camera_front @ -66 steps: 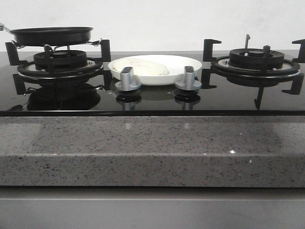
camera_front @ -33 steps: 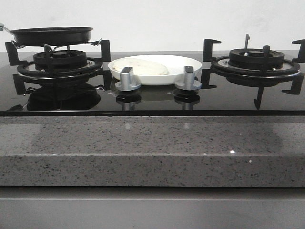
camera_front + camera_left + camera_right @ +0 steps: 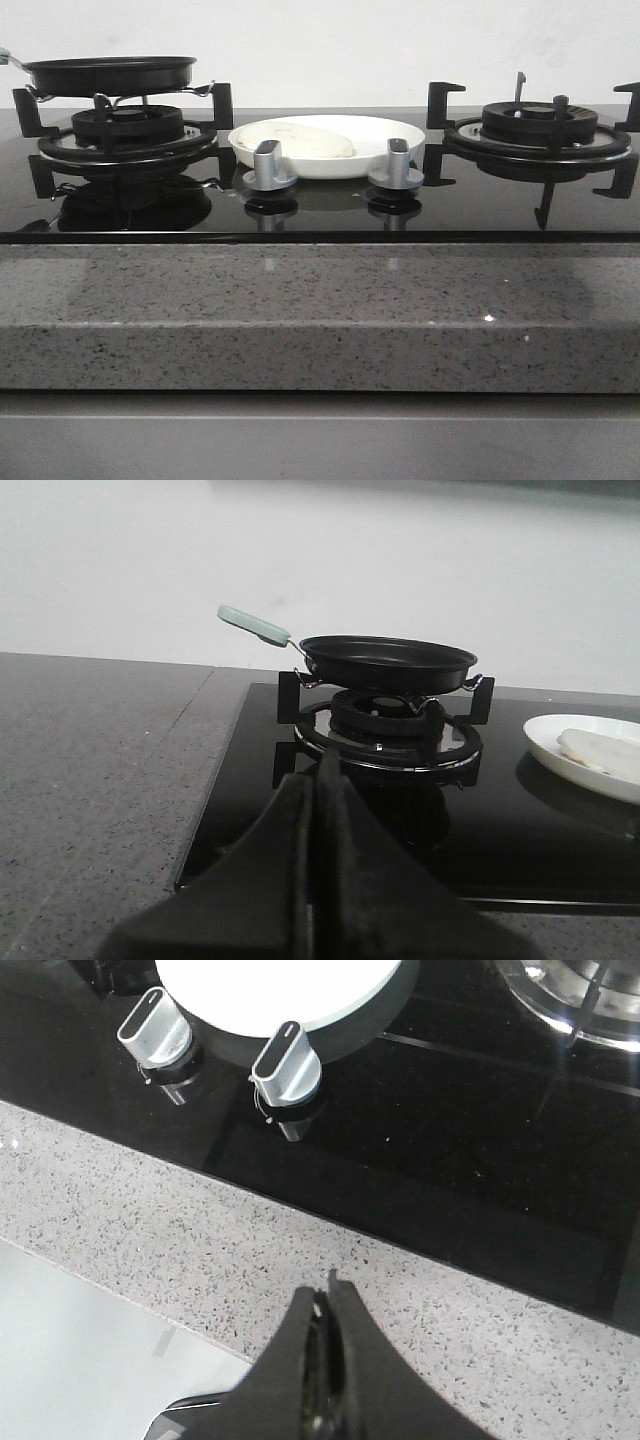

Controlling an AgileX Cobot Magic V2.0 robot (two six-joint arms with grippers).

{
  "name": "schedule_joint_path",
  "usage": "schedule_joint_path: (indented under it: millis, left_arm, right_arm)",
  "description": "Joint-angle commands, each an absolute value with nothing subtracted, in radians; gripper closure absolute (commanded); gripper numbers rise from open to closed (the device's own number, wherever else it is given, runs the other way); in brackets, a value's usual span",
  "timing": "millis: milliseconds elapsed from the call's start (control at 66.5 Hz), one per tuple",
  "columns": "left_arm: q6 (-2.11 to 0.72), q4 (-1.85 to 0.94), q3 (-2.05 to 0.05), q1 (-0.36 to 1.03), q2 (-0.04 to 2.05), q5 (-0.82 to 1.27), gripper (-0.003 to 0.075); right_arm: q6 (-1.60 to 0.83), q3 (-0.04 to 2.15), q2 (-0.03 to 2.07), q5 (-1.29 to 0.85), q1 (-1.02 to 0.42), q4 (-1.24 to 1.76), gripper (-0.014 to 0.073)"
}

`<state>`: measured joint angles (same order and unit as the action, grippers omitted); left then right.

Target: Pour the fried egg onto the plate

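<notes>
The fried egg [image 3: 297, 141] lies flat in the white plate [image 3: 385, 128] at the middle of the hob, behind the two knobs. Both also show in the left wrist view, the plate [image 3: 545, 742] with the egg [image 3: 602, 755] at the far right. The black frying pan [image 3: 108, 73] sits on the left burner, its pale green handle [image 3: 254, 626] pointing away to the left. My left gripper [image 3: 318, 770] is shut and empty, short of that burner. My right gripper [image 3: 325, 1295] is shut and empty over the stone counter, well short of the plate.
Two silver knobs [image 3: 267, 165] [image 3: 395, 164] stand in front of the plate. A bare right burner [image 3: 537, 128] with black pan supports is at the right. The speckled stone counter [image 3: 320, 310] runs along the front, with its edge below my right gripper.
</notes>
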<state>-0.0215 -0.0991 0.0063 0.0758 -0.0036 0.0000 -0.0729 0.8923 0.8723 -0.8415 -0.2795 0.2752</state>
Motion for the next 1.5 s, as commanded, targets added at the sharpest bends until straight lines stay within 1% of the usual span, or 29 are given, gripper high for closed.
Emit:
schedule_joint_path:
  millis: [0,571,707,872,1038,1143,1308,1489]
  left_arm:
    - [-0.013,-0.099,0.011,0.083,-0.017,-0.080,0.0740]
    - [-0.013,-0.099,0.011,0.083,-0.017,-0.082,0.0740]
    - [-0.013,-0.099,0.011,0.083,-0.017,-0.082,0.0740]
    - [-0.013,-0.099,0.011,0.083,-0.017,-0.082,0.0740]
    - [-0.013,-0.099,0.011,0.081,-0.017,-0.082,0.0740]
    - [-0.013,-0.099,0.011,0.081,-0.017,-0.082,0.0740]
    - [-0.013,-0.099,0.011,0.081,-0.017,-0.082,0.0740]
    - [-0.013,-0.099,0.011,0.081,-0.017,-0.082,0.0740]
  right_arm:
    - [-0.080,0.915,0.867,-0.783,-0.279,0.279,0.0653]
    - [-0.080,0.915,0.867,-0.781,-0.279,0.279,0.0653]
    - [-0.080,0.901,0.819,-0.721,-0.246,0.175,0.0653]
    - [-0.080,0.773,0.678,-0.528,-0.144,0.125,0.0653]
    - [-0.080,0.573,0.477,-0.339,-0.035,0.117,0.0653]
    - [-0.080,0.449,0.363,-0.249,0.004,0.118,0.0653]
    - [-0.080,0.282,0.206,-0.189,0.036,0.123,0.0653]
    - [-0.080,0.148,0.080,-0.161,0.017,0.123,0.0653]
